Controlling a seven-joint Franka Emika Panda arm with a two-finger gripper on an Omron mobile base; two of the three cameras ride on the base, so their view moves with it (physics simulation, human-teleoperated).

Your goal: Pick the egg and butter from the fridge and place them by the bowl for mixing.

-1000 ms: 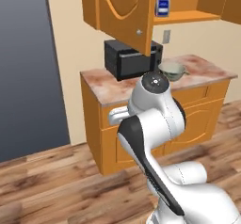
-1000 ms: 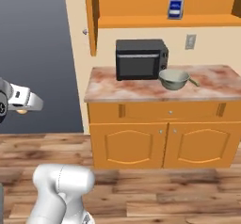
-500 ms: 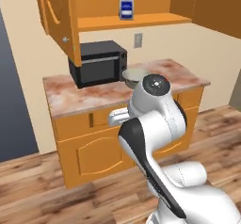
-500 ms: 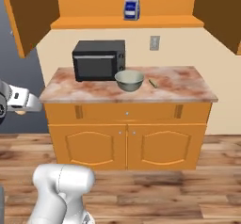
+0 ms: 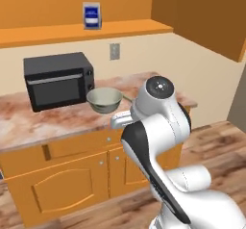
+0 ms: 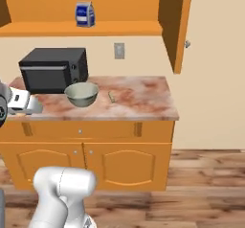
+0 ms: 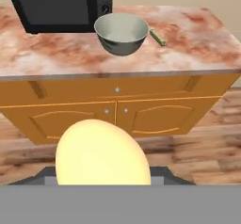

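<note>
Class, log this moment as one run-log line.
gripper: shut on egg | bowl: on counter, by microwave | butter: beside bowl

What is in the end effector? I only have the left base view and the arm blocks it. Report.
Observer: The hand view shows the egg sitting in the end effector, close to the camera.
Operator: Now find the butter. Tell me where it lies.
Observer: The butter is already on the counter, lying flat close beside the bowl, on the side away from the microwave. It does not touch the bowl.
</note>
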